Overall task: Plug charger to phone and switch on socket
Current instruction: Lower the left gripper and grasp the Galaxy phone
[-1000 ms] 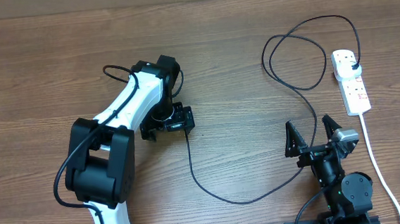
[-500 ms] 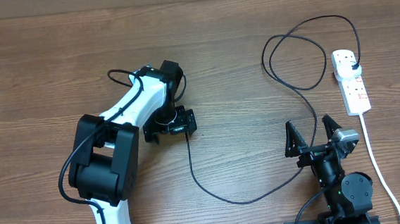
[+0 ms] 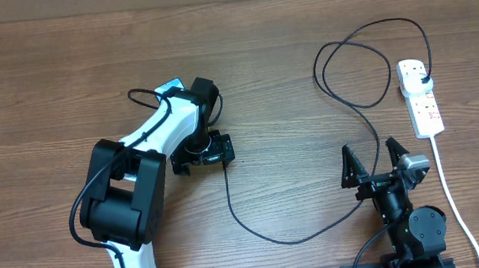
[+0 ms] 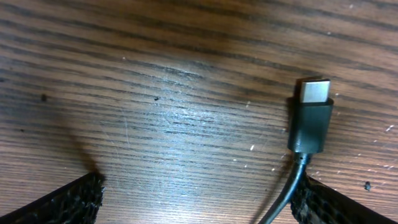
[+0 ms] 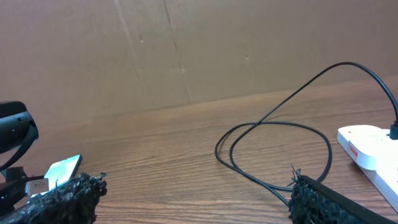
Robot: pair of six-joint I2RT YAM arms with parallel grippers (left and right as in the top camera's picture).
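Left tool [image 4: 199,202] is hovering low over the bench [image 4: 155,93], jaws spread wide, straddling the connector tip of the charger [image 4: 311,121] beside one finger, apparently lining up a grasp. The phone [image 5: 62,169] is lying just behind this tool. Right tool [image 3: 367,147] is idling, equally wide, short of the socket [image 3: 420,96].

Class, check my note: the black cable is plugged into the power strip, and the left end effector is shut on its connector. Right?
No: the left end effector is open, with the connector lying on the table between its fingers, as the left wrist view shows.
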